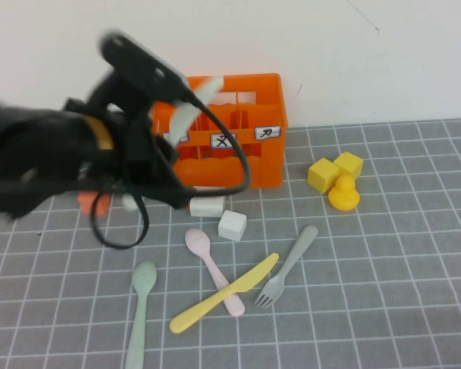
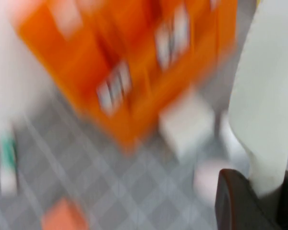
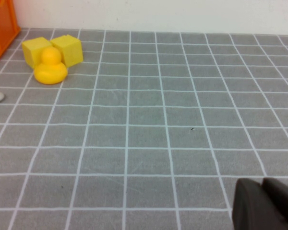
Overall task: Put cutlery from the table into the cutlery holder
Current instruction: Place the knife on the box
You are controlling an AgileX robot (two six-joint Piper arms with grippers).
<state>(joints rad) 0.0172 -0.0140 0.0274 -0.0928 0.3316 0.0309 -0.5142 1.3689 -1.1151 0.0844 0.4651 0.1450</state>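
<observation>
My left gripper (image 1: pixel 167 142) is shut on the white knife (image 1: pixel 194 104), holding it tilted just above the front left of the orange cutlery holder (image 1: pixel 261 165). The left wrist view is blurred; it shows the white knife (image 2: pixel 266 96) between my dark fingers (image 2: pixel 235 203) with the cutlery holder (image 2: pixel 134 62) beyond. On the table (image 1: pixel 392 292) lie a mint-green spoon (image 1: pixel 141 307), a pink spoon (image 1: pixel 211 265), a yellow knife (image 1: pixel 223 296) across the pink spoon, and a grey fork (image 1: pixel 288 265). My right gripper (image 3: pixel 266 201) is shut, low over bare tiles.
Two white blocks (image 1: pixel 232 224) (image 1: pixel 207 206) lie just in front of the holder. A small orange cube (image 1: pixel 92 202) sits under my left arm. Two yellow cubes (image 1: pixel 334 169) and a yellow duck (image 1: pixel 343 192) stand right of the holder. The wall runs close behind.
</observation>
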